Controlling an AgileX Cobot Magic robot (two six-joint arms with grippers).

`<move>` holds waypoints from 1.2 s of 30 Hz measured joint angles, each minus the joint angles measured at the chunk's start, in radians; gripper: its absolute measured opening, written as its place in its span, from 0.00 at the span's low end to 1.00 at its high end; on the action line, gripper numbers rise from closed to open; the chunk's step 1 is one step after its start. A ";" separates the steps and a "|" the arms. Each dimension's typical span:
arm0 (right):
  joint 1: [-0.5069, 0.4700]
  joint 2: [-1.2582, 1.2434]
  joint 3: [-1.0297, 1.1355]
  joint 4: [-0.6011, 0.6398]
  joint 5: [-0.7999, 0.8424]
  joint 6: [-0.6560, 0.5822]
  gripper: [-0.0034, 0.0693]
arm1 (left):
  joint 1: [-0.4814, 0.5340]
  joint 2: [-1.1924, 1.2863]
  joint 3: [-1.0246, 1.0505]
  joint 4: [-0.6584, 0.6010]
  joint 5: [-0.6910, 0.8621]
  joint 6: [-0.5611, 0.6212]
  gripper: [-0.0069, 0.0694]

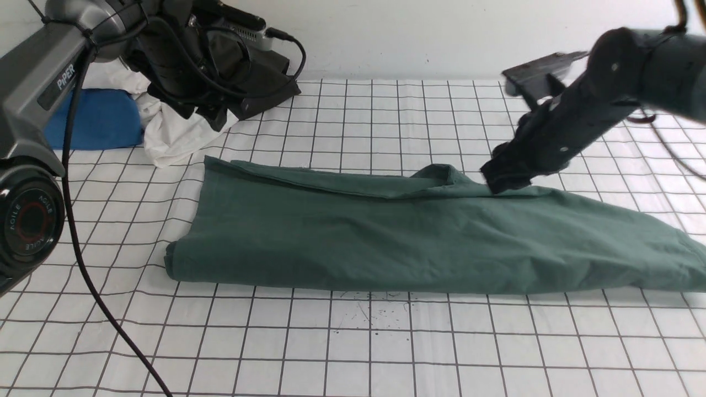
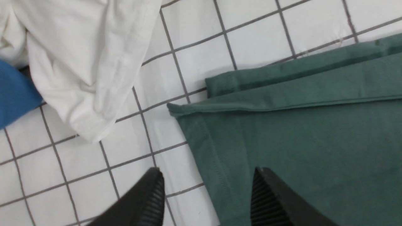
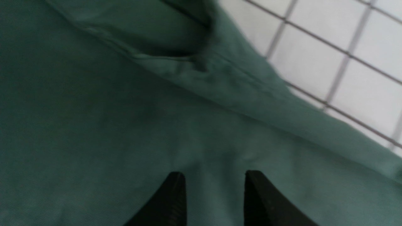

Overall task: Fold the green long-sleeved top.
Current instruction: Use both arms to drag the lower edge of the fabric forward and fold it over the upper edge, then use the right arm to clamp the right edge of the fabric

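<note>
The green long-sleeved top (image 1: 419,242) lies folded into a long band across the gridded table, with its logo hidden. My left gripper (image 2: 207,175) is open. It hovers over the top's far left corner (image 2: 188,111), with one finger (image 2: 150,194) over the table cloth and the other (image 2: 270,197) over the green fabric. My right gripper (image 1: 499,181) is open at the top's far edge, beside a raised fold (image 1: 441,172). In the right wrist view its fingertips (image 3: 215,175) stand apart well above the fabric (image 3: 94,125).
A white garment (image 1: 171,138), a blue one (image 1: 94,118) and a dark one (image 1: 265,77) lie piled at the far left. A black cable (image 1: 94,286) hangs from the left arm down over the table's left side. The top's right end reaches the picture's edge.
</note>
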 joint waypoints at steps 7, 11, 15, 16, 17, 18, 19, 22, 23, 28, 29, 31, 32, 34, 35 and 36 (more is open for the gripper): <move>0.058 0.141 0.000 0.041 -0.186 0.002 0.08 | -0.007 0.000 -0.006 -0.017 0.006 0.015 0.31; 0.048 0.169 0.000 0.045 -0.299 0.079 0.03 | -0.007 0.000 -0.006 -0.020 0.006 0.018 0.17; 0.028 0.170 -0.012 0.045 -0.387 0.164 0.03 | -0.007 0.000 -0.006 -0.043 0.006 0.018 0.10; 0.014 0.170 -0.029 0.045 -0.408 0.196 0.03 | -0.007 0.000 -0.006 -0.050 0.006 0.018 0.09; -0.004 0.170 -0.049 0.045 -0.427 0.234 0.03 | -0.007 0.000 -0.006 -0.066 0.006 0.020 0.08; -0.006 0.170 -0.052 0.045 -0.429 0.238 0.03 | -0.007 0.000 -0.006 -0.066 0.006 0.020 0.08; -0.018 0.170 -0.065 0.045 -0.432 0.254 0.03 | -0.007 0.000 -0.006 -0.076 0.006 0.025 0.08; -0.083 0.170 -0.143 0.045 -0.358 0.307 0.03 | -0.013 0.000 -0.006 -0.090 0.006 0.035 0.08; -0.101 0.168 -0.163 0.045 -0.315 0.310 0.03 | -0.015 0.000 -0.006 -0.091 0.006 0.034 0.08; -0.218 0.076 -0.213 0.020 0.008 0.255 0.03 | -0.033 -0.007 -0.006 -0.100 0.006 0.055 0.08; -0.245 0.029 -0.199 0.013 0.052 0.224 0.03 | -0.037 -0.012 -0.006 -0.111 0.006 0.058 0.08; -0.285 -0.057 -0.137 0.008 0.107 0.176 0.03 | -0.043 -0.023 -0.006 -0.129 0.006 0.059 0.08; -0.302 -0.101 -0.100 0.008 0.116 0.166 0.03 | -0.045 -0.030 -0.006 -0.139 0.006 0.059 0.08; -0.344 -0.212 0.016 0.002 0.124 0.146 0.03 | -0.052 -0.043 -0.006 -0.163 0.007 0.061 0.08; -0.359 -0.264 0.067 -0.003 0.119 0.145 0.03 | -0.053 -0.045 -0.006 -0.173 0.007 0.062 0.08; -0.374 -0.294 0.121 -0.007 0.111 0.144 0.03 | -0.054 -0.049 -0.006 -0.179 0.007 0.064 0.08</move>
